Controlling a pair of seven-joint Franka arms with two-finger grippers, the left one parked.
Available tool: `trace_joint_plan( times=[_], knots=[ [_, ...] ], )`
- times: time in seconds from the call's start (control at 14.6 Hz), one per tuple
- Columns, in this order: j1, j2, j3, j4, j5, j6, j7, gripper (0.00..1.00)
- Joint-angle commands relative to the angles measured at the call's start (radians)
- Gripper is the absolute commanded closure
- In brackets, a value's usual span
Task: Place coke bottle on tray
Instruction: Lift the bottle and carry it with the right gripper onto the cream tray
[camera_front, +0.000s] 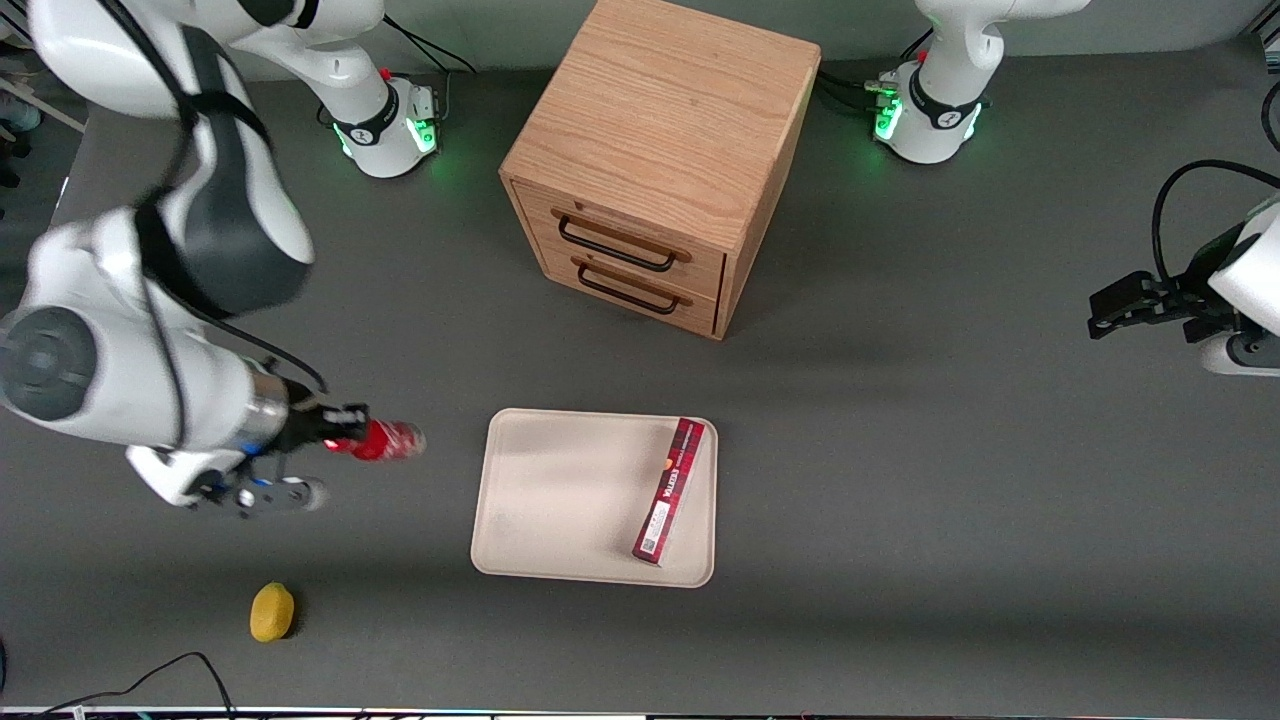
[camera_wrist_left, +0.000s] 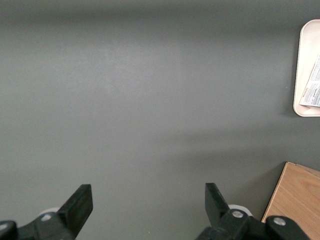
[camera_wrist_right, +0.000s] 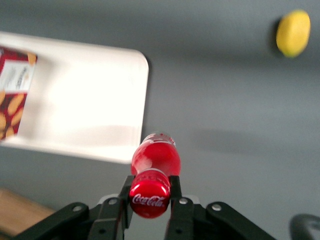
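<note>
Above the grey bench, beside the flat cream-white tray's (camera_front: 560, 500) working-arm edge: black two-finger gripper (camera_wrist_right: 150, 192), fingers clamped on 1 slim red coke bottle (camera_wrist_right: 154, 172) near its cap, airborne.

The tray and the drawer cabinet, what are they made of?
The tray looks like matte cream plastic or moulded pulp; hard to tell. The drawer cabinet shows oak-like wood grain, with dark metal-looking handles. The pincer holds the glossy coke bottle beside the tray.
</note>
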Motion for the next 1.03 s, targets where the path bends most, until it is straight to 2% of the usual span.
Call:
trace_joint_plan(
  times=[0.0,0.34,0.96],
  knots=[
    [0.093,0.077,-0.080,0.087,-0.021,0.083,0.066,1.00],
    [0.128,0.180,-0.080,0.085,-0.021,0.256,0.133,1.00],
    [0.156,0.266,-0.078,0.061,-0.018,0.352,0.170,1.00]
  ],
)
